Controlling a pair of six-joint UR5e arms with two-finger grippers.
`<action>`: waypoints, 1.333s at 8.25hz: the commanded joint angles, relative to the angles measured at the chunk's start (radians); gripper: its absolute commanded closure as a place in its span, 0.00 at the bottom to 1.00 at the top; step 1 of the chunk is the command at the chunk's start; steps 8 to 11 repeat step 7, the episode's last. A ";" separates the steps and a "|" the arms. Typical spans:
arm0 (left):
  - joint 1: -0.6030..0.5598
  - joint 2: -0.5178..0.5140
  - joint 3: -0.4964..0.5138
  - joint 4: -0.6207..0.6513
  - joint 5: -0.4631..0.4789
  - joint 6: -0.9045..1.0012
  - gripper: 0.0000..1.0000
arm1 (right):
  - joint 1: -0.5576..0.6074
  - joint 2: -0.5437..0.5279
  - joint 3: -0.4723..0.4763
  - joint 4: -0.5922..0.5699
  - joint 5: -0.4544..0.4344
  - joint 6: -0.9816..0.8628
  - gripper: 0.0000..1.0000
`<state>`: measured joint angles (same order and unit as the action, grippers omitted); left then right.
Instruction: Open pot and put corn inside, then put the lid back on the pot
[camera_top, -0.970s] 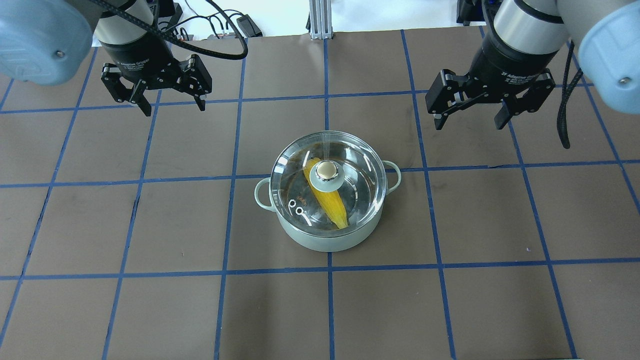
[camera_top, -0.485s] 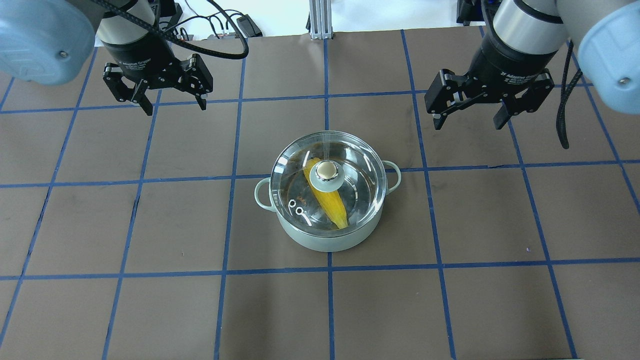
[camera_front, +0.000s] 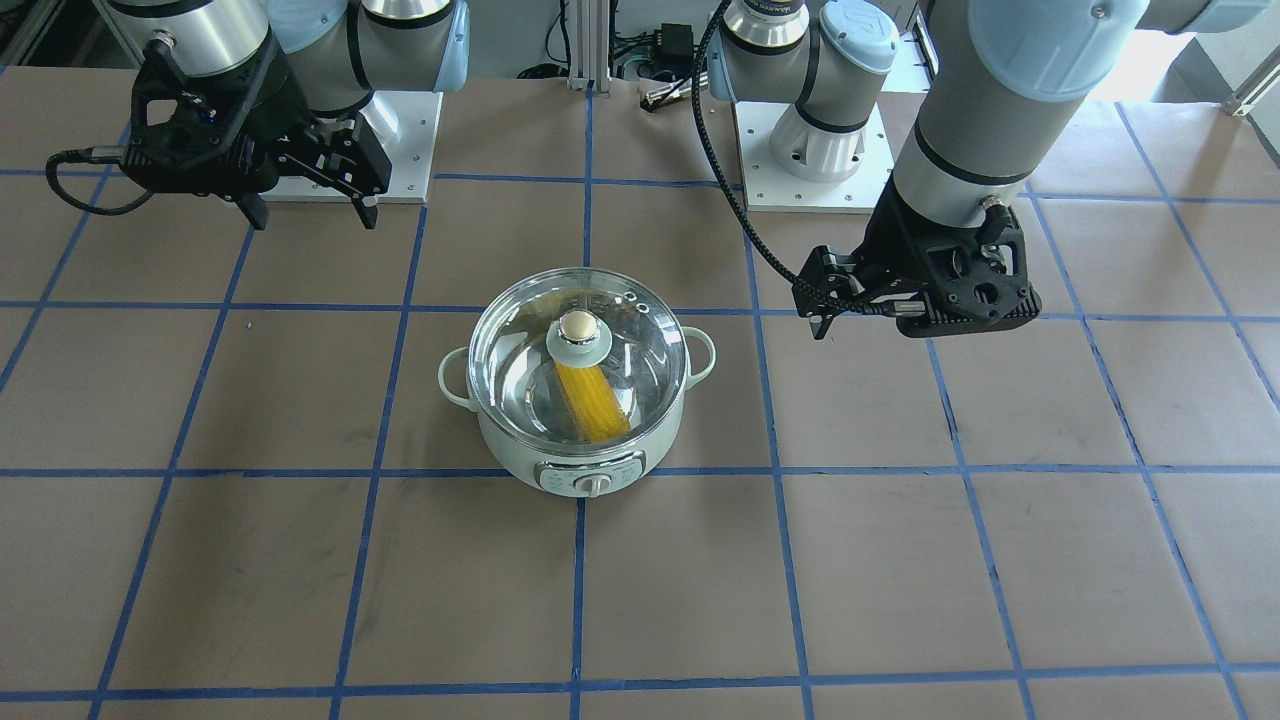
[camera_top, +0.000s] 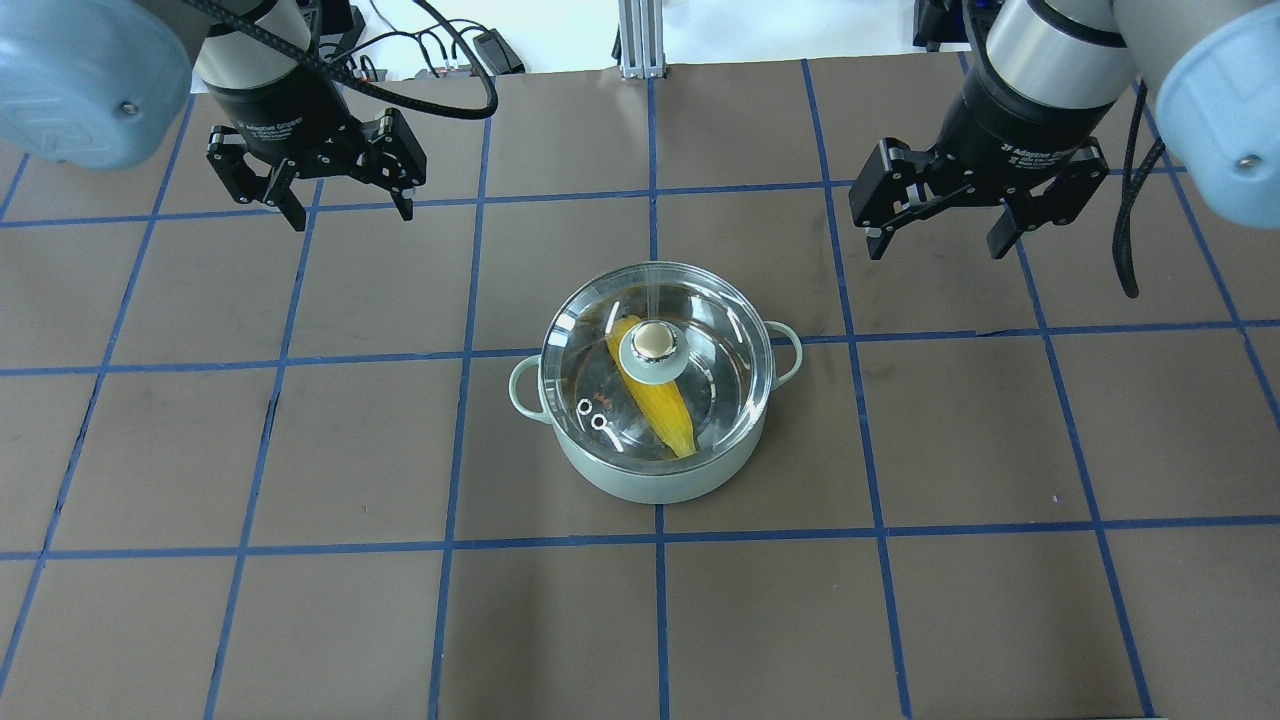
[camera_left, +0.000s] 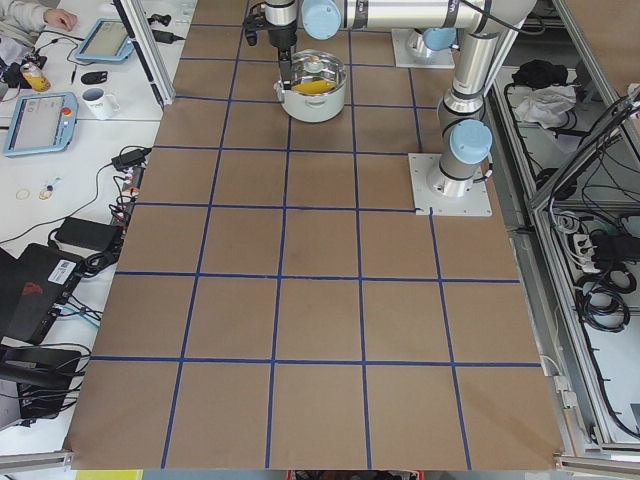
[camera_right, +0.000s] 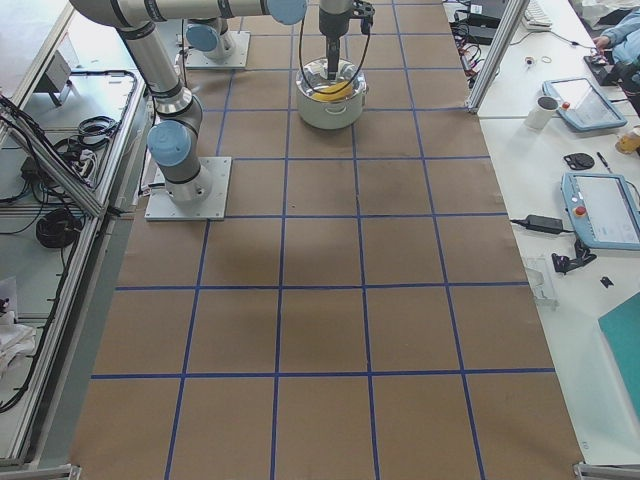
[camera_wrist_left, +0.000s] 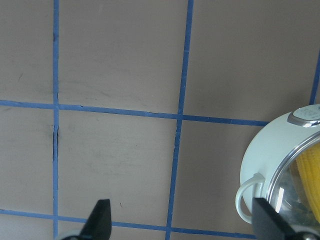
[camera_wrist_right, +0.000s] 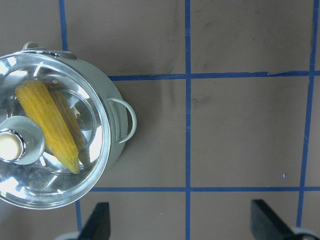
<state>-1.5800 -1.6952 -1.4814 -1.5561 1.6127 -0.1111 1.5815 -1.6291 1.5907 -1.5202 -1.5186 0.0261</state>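
- The left tool (camera_top: 350, 215) hangs in the upper left of the overhead view. Its two black fingers are spread apart with nothing between them, above bare tabletop (camera_top: 300, 450).
- The right tool (camera_top: 937, 245) hangs in the upper right of that view, its fingers likewise spread wide and holding nothing.
- Both tools are well apart from the pot (camera_top: 650, 485), which stands near the centre of the frame, lower than either tool and between them.
- The lid (camera_top: 725, 375) sits flat on the pot's rim, with its knob at the middle.
- The corn (camera_top: 662, 405) lies inside the pot under the glass. It is slanted across the steel bottom and passes beneath the knob.
- In the front-facing view the pot's control panel (camera_front: 590, 475) points toward the lower edge of the frame.
- The tabletop is covered in brown sheet and divided into squares by blue tape lines. The pot stands over a crossing of two lines.
- In the side views each arm rises from a white base plate (camera_left: 475, 205) on the tabletop.
- White benches run along the tabletop's far side, carrying a handheld control screen (camera_right: 600, 205), a mug (camera_right: 545, 112) and loose cables.
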 joint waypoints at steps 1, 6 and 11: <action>0.000 -0.004 0.000 0.001 -0.004 -0.013 0.00 | 0.000 0.000 0.000 0.000 0.000 0.000 0.00; 0.000 -0.004 0.000 -0.002 0.006 0.004 0.00 | 0.000 0.000 0.002 -0.002 0.000 0.002 0.00; 0.002 -0.004 0.000 -0.002 0.006 0.004 0.00 | 0.000 0.000 0.002 -0.002 0.000 0.002 0.00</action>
